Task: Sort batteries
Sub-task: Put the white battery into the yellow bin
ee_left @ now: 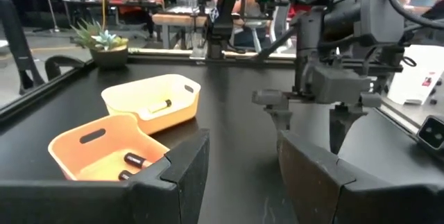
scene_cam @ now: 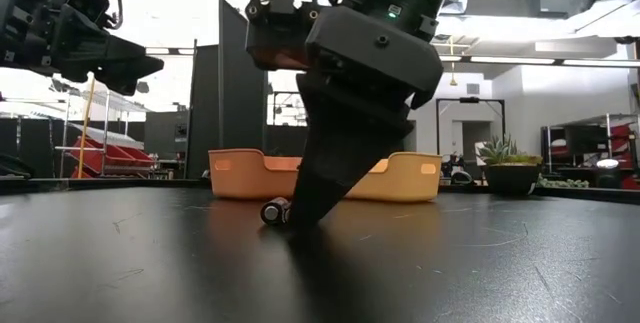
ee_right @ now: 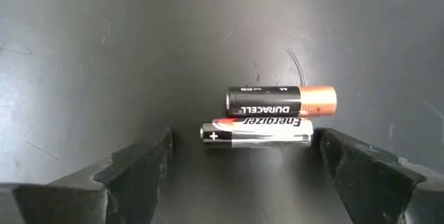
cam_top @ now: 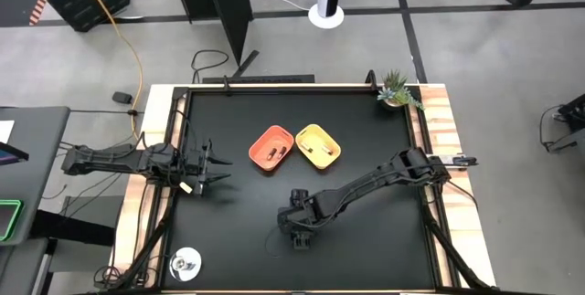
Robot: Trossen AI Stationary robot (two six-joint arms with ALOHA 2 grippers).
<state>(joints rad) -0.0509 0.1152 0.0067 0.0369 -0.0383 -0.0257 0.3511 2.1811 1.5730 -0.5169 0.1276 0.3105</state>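
Note:
Two batteries lie side by side on the black table in the right wrist view: a black, copper-ended one [ee_right: 281, 101] and a silver-and-dark one [ee_right: 257, 133]. My right gripper [ee_right: 243, 158] points down over them near the table's middle [cam_top: 297, 231], open, one finger on either side, apart from both. In the low view its fingers [scene_cam: 318, 188] reach down to the tabletop beside a battery [scene_cam: 274, 210]. The orange tray [ee_left: 83, 148] holds two dark batteries [ee_left: 132, 160]; the yellow tray [ee_left: 180, 102] holds two [ee_left: 158, 106]. My left gripper [ee_left: 243, 161] waits open at the left side [cam_top: 208, 165].
The orange tray [cam_top: 271, 148] and yellow tray [cam_top: 317, 144] sit side by side toward the far middle. A round silvery object [cam_top: 186, 263] lies at the near left corner and a small potted plant [cam_top: 396, 89] at the far right corner. People sit beyond the table.

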